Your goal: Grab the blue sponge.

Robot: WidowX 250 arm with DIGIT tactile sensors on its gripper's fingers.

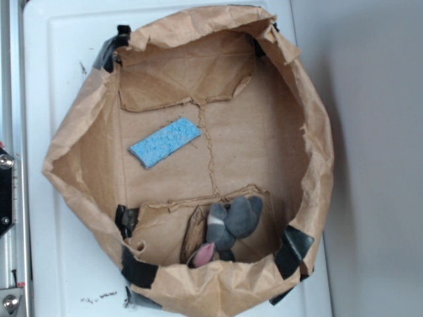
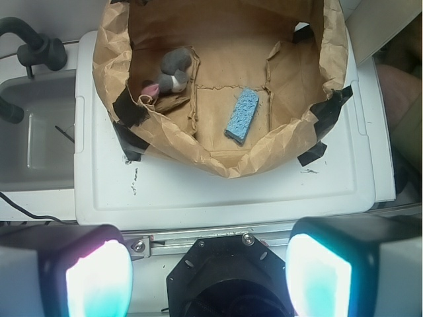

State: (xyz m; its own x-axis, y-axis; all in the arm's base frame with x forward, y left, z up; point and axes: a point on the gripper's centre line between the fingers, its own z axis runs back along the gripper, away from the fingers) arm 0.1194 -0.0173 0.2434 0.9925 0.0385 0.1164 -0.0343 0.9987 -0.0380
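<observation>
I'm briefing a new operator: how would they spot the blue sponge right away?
Find the brown paper bag opened flat on the white lid. The blue sponge lies alone on its floor: thin, flat, light blue and rectangular, unlike the rounded grey and pink lumps near the rim.

Wrist cam: pincer (image 2: 208, 277) sits at the bottom w/ jaws wide apart, both pads (image 2: 99, 281) glowing, hanging back over the white bench (image 2: 198, 191), nothing between them. Blue sponge (image 2: 242, 115) lies flat inside the brown paper bag (image 2: 218, 162), well apart from the pincer. Grey and pink lumps (image 2: 170, 72) sit left of it.
</observation>
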